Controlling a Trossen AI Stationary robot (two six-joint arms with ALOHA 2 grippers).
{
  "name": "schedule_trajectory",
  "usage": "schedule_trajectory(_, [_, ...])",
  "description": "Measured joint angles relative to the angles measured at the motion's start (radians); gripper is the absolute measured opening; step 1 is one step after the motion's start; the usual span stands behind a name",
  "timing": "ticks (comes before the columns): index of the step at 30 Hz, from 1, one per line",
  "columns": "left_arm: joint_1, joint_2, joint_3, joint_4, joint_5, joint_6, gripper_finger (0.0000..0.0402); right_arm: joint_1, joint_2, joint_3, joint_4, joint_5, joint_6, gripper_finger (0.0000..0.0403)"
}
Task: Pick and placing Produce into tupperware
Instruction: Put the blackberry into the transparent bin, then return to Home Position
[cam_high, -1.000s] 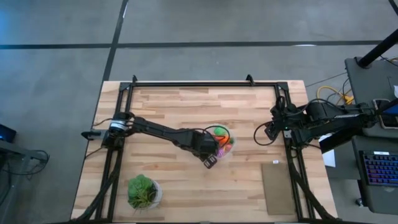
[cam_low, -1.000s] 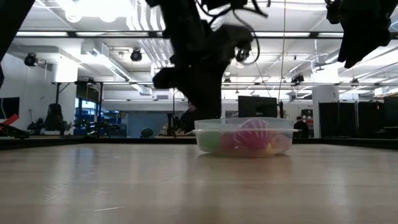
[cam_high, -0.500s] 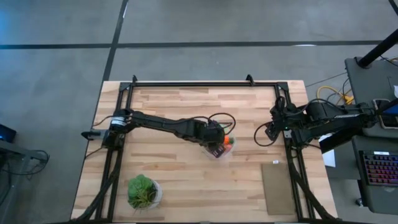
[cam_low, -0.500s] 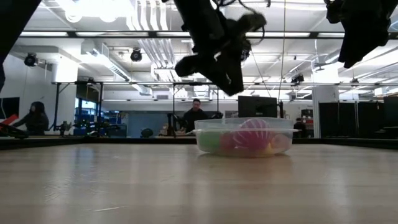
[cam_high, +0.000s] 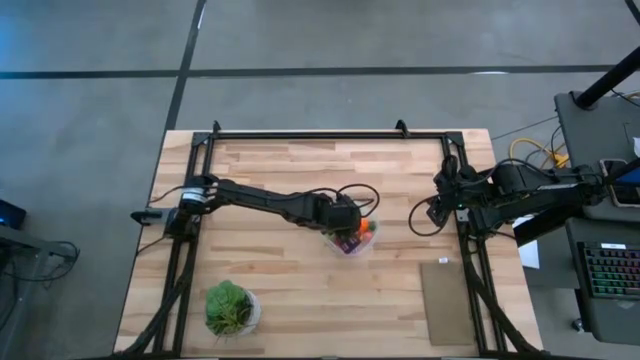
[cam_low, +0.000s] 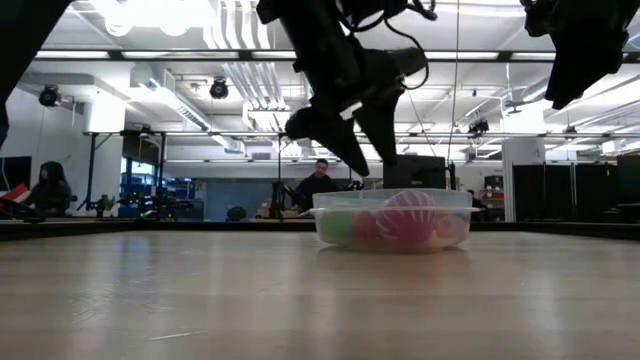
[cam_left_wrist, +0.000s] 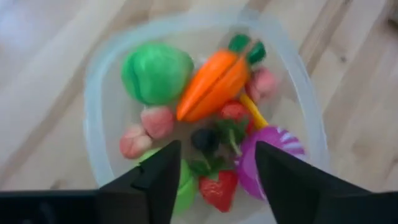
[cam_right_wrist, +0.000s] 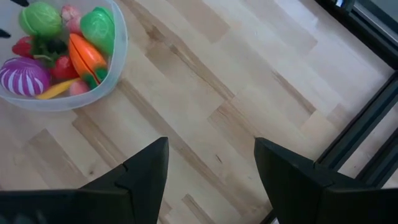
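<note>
Your tupperware (cam_high: 352, 238) sits mid-table with the produce (cam_left_wrist: 205, 124) inside; the orange carrot (cam_left_wrist: 214, 84) lies slantwise, green top toward the bowl's rim. Your left gripper (cam_left_wrist: 214, 177) hovers just above it, fingers apart and empty. The right gripper (cam_right_wrist: 211, 168) waits at the right edge, fingers apart. A potted plant (cam_high: 230, 306) stands near-left

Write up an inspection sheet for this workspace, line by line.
Surface: light wooden table, bare in front.
Job's things: clear round plastic container holding the toy produce: orange carrot, green ball, striped purple piece, red strawberry.
Clutter: leafy green plant in white pot; flat brown pad.
Grippers: left gripper open above the container; right gripper open, empty, at the table's right edge.
Cables: black loops on both arms.
Surroundings: seated people behind.
</note>
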Motion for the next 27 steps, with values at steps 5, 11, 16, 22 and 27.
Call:
schedule_trajectory(5, [-0.004,-0.006,-0.001,0.007,0.045,-0.001,0.0225,0.0,0.0,0.0,0.0,0.0,0.0,0.0231])
schedule_trajectory(11, [-0.013,-0.108,0.043,0.013,0.018,0.076,0.0221,0.0,0.001,0.016,0.011,-0.034,0.005,0.0231])
schedule_trajectory(16, [-0.013,-0.234,0.043,0.002,0.019,0.113,0.0219,0.0,0.0,0.099,0.011,-0.089,0.033,0.0231])
schedule_trajectory(22, [-0.023,-0.362,0.035,0.0,0.016,0.134,0.0219,0.0,0.0,0.221,0.01,-0.102,0.129,0.0231])
schedule_trajectory(27, [-0.043,-0.439,0.006,0.009,0.091,0.06,0.0218,0.0,0.0,0.347,0.024,-0.111,0.141,0.0231])
